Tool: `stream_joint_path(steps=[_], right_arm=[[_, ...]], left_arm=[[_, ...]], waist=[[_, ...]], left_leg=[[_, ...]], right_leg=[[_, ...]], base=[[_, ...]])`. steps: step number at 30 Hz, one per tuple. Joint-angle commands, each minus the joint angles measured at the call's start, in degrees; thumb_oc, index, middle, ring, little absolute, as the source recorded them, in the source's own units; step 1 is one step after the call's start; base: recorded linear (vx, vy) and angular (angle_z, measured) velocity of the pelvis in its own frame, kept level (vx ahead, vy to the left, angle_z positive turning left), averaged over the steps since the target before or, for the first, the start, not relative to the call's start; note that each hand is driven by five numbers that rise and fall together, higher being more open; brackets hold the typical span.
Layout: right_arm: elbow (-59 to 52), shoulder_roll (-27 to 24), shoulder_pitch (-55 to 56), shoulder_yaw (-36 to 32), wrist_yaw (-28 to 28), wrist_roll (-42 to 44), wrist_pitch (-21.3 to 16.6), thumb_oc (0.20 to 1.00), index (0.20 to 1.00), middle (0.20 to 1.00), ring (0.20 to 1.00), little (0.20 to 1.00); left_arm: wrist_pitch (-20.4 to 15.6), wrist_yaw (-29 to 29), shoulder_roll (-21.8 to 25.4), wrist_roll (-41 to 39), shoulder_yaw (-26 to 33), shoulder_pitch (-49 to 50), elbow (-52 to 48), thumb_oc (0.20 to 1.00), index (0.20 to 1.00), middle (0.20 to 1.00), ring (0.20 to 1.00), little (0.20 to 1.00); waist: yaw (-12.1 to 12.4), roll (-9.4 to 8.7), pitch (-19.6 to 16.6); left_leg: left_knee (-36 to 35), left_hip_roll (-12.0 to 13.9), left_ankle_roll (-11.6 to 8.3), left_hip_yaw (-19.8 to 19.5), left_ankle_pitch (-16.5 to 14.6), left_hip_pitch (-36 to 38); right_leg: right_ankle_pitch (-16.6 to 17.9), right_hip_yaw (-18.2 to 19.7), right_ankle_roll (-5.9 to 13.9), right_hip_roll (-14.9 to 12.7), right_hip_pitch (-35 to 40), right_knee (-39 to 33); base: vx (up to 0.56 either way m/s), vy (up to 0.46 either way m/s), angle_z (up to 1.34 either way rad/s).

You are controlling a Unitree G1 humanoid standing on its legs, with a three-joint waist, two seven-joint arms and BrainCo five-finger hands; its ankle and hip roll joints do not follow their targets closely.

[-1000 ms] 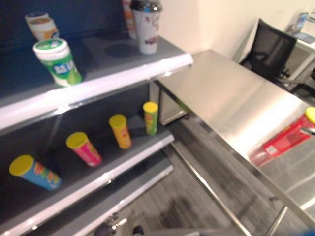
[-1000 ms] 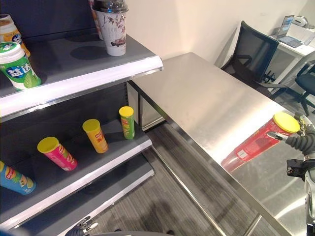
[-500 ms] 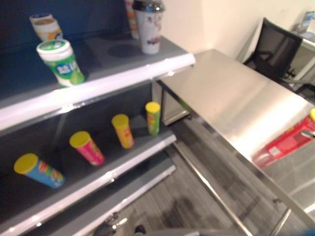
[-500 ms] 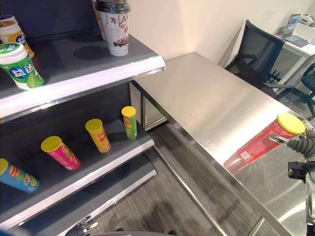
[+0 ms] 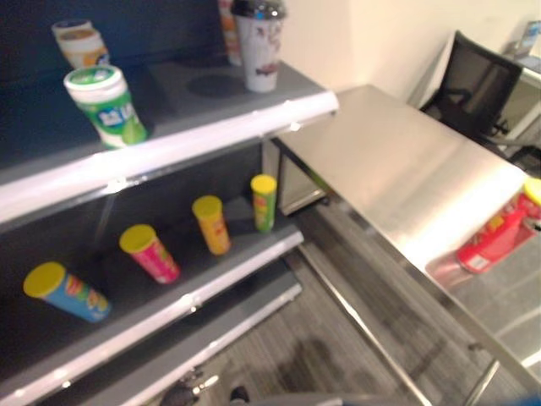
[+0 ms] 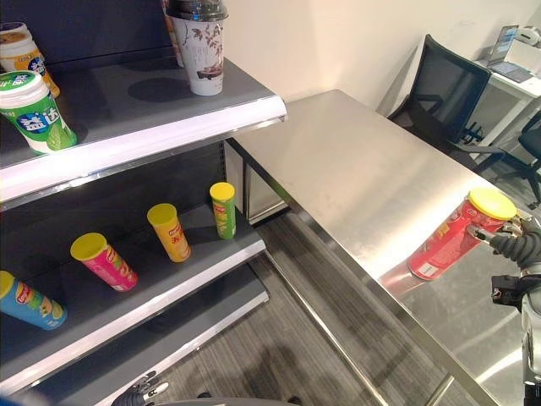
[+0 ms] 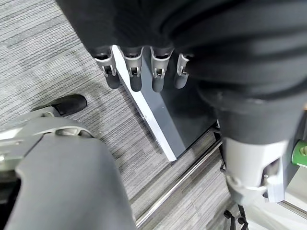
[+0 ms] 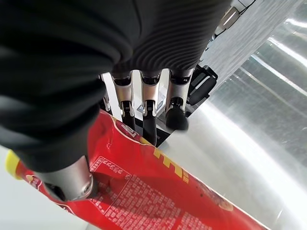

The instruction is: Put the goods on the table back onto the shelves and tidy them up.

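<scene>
Red can (image 6: pixel 453 236) sits clamped in my right hand (image 6: pixel 512 244), fingers (image 8: pixel 149 125) curled round it, tilted at the tabletop (image 6: pixel 355 178) edge. My left hand (image 7: pixel 139 67) hangs over the floor, fingers relaxed. Four cans stand upright on the lower shelf (image 6: pixel 144 296).

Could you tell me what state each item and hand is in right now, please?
red can: tilted on the table, lid on, right hand curled round it.
left hand: open, holding nothing.
green can: upright on the lower shelf.
cup: upright, lidded.
</scene>
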Motion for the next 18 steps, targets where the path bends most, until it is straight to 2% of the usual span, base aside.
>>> stream_joint_path(steps=[1, 7, 10, 11, 12, 13, 14, 15, 16, 18], right_arm=[[-1.38, -3.64, -4.64, -0.81, -0.09, 1.24, -4.54, 0.2, 0.2, 0.2, 0.2, 0.2], [-5.64, -3.5, -8.74, 1.41, -1.3, 2.71, -9.07, 0.2, 0.2, 0.2, 0.2, 0.2], [-8.87, -2.5, -10.28, 2.13, -1.38, 4.55, -9.83, 0.2, 0.2, 0.2, 0.2, 0.2], [-11.73, -2.66, -10.7, 2.11, -2.11, 4.53, -10.51, 0.2, 0.2, 0.2, 0.2, 0.2], [-13.59, -1.76, -10.67, 2.27, -2.07, 5.76, -10.91, 0.2, 0.2, 0.2, 0.2, 0.2], [-15.4, -1.88, -10.72, 2.03, -2.13, 6.16, -11.41, 0.2, 0.2, 0.2, 0.2, 0.2], [-16.77, -2.73, -11.15, 2.05, -2.01, 6.09, -11.69, 0.2, 0.2, 0.2, 0.2, 0.2], [-17.99, -2.25, -11.7, 2.24, -1.7, 7.7, -12.14, 0.2, 0.2, 0.2, 0.2, 0.2], [-19.76, -2.3, -12.25, 2.33, -2.02, 7.8, -13.35, 0.2, 0.2, 0.2, 0.2, 0.2], [-21.65, -0.97, -13.06, 1.94, -2.79, 8.58, -14.35, 0.2, 0.2, 0.2, 0.2, 0.2]], left_arm=[[-2.19, -0.73, 1.49, 1.67, -0.1, -0.78, -1.92, 1.0, 1.0, 1.0, 1.0, 1.0], [-2.55, -0.62, 1.11, 2.29, 0.67, 0.02, -1.36, 1.0, 1.0, 1.0, 1.0, 1.0], [-2.44, -0.47, 0.98, 2.1, 0.96, -0.21, -1.4, 1.0, 1.0, 1.0, 1.0, 1.0], [-2.1, 0.24, 1.56, 1.72, 0.82, -1.44, -0.97, 1.0, 1.0, 1.0, 1.0, 1.0], [-1.68, 0.57, 1.57, 0.99, 1.07, -1.9, -0.82, 1.0, 1.0, 1.0, 1.0, 1.0], [-1.36, 1.01, 1.78, 0.58, 1.15, -2.53, -0.76, 1.0, 1.0, 1.0, 1.0, 1.0], [-1.01, 1.05, 1.71, 0.17, 1.3, -2.96, -0.78, 1.0, 1.0, 1.0, 1.0, 1.0], [-0.82, 1.31, 1.32, -0.14, 1.77, -2.99, -1.08, 1.0, 1.0, 1.0, 1.0, 1.0], [-0.82, 1.55, 0.97, -0.58, 3.21, -2.33, -1.06, 1.0, 1.0, 1.0, 1.0, 1.0], [-0.72, 1.57, 0.76, -0.29, 3.74, -1.15, -1.64, 1.0, 1.0, 1.0, 1.0, 1.0]], waist=[[3.25, 0.02, -0.07], [5.09, 0.06, -0.64], [5.57, 0.19, -0.61], [5.39, 0.37, -0.11], [4.92, 0.54, 0.18], [4.57, 0.68, 0.31], [4.51, 0.77, 0.17], [4.91, 0.76, 0.33], [5.81, 0.48, 0.55], [7.28, 0.33, 1.14]], left_leg=[[0.47, 6.13, -5.28, 0.64, 0.59, 3.37], [0.47, 5.57, -5.19, -1.69, 0.98, 2.51], [0.47, 5.2, -5.14, -2.72, 1.15, 2.4], [0.47, 5.42, -5.4, -5.47, 1.46, 1.96], [0.47, 6.12, -5.52, -6.64, 1.72, 1.74], [0.47, 6.66, -5.59, -7.97, 2.21, 1.42], [0.47, 7.29, -5.93, -9.09, 2.89, 1.1], [0.47, 7.53, -6.24, -10.16, 3.36, 1.07], [0.47, 8.98, -7.48, -11.81, 4.86, 1.38], [0.95, 11.31, -9.17, -13.48, 7.66, 0.66]], right_leg=[[1.41, -1.82, 4.73, -4.71, 4.05, 0.14], [2.55, -3.81, 5.21, -5.83, 5.33, 0.14], [2.78, -4.22, 5.18, -5.87, 6.32, 0.14], [1.12, -0.79, 4.65, -4.05, 7.16, 0.78], [-0.82, 1.93, 4.28, -3.4, 6.43, 2.46], [-3.14, 6.92, 3.83, -2.17, 5.99, 3.71], [-4.59, 9.74, 2.93, -1.41, 5.83, 3.67], [-5.34, 10.54, 2.13, -1.01, 6.5, 3.45], [-6.93, 9.45, 0.38, 1.11, 8.22, 3.07], [-7.5, 6.98, -1.48, 3.76, 10.23, 1.93]], base=[[-0.04, 0.006, 0.01], [-0.04, 0.008, 0.15], [-0.01, -0.028, 0.18], [-0.02, -0.094, 0.27], [-0.02, -0.122, 0.6], [-0.03, -0.107, 1.07], [-0.03, -0.138, 1.28], [-0.06, -0.283, 1.43], [-0.08, -0.388, 0.98], [-0.12, -0.42, 0.71]])
